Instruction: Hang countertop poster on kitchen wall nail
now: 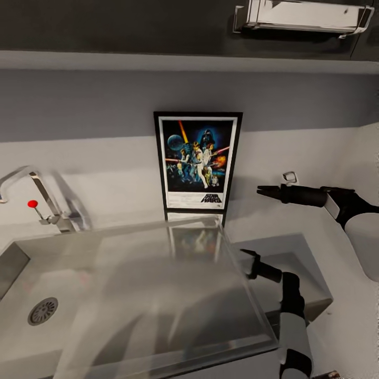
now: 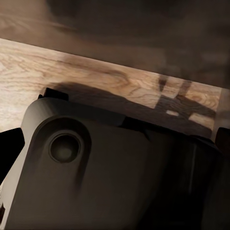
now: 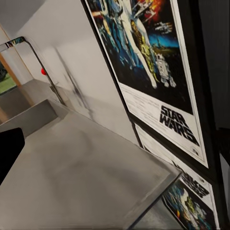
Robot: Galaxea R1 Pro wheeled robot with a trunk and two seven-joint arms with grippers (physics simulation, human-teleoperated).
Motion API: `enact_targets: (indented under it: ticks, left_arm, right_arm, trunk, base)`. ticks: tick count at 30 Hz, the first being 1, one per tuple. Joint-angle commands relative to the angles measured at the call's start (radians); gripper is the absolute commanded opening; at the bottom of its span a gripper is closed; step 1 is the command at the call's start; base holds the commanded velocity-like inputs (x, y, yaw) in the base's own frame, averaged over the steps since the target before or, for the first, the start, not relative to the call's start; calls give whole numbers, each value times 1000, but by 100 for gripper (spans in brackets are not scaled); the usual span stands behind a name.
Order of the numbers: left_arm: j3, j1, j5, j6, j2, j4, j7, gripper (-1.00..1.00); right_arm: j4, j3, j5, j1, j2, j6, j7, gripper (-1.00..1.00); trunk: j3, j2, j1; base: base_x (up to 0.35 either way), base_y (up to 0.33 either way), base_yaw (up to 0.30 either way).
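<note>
The right gripper (image 1: 261,191), fingers wide open w/ nothing held, is hovering at 3 o'clock of the poster (image 1: 198,160); a side push could be tipping it over.

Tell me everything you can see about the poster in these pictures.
The poster is an upright rectangle with a thin black frame, a white border and dark blue artwork of figures, a lightsaber and the words STAR WARS. It stands on the grey kitchen countertop against the pale back wall, behind the drainboard, whose shiny surface reflects it. Nothing grips it: the right gripper hovers beside its right edge, apart from it.
</note>
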Motion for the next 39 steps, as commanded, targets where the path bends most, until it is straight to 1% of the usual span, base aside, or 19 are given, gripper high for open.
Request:
enact_targets:
  ticks: [1, 6, 12, 22, 29, 39]
  left_arm:
    - [4, 0, -3, -3, 0, -1, -5, 100]
    - [4, 0, -3, -3, 0, -1, -5, 100]
    - [4, 0, -3, -3, 0, -1, -5, 100]
    - [4, 0, -3, -3, 0, -1, -6, 100]
    - [4, 0, -3, -3, 0, -1, -6, 100]
    - [4, 0, -3, -3, 0, -1, -6, 100]
  right_arm:
    - [0, -4, 3, -1, 1, 11, 4, 100]
    - [0, -3, 4, -1, 5, 8, 4, 100]
    - [-19, -2, 4, -1, 6, 5, 4, 100]
    - [-33, -1, 3, -1, 8, 8, 4, 100]
    - [-34, -1, 3, 0, 8, 9, 4, 100]
    - [-34, -1, 3, -1, 7, 9, 4, 100]
  trunk:
    - [-2, -1, 0]
    - [-9, -1, 0]
    - [-11, -1, 0]
    - [-12, -1, 0]
    - [-12, -1, 0]
    - [-12, -1, 0]
  base:
    - [0, 0, -103]
    - [0, 0, -85]
    - [0, 0, -7]
    - [0, 0, 219]
    - [0, 0, 87]
    - [0, 0, 192]
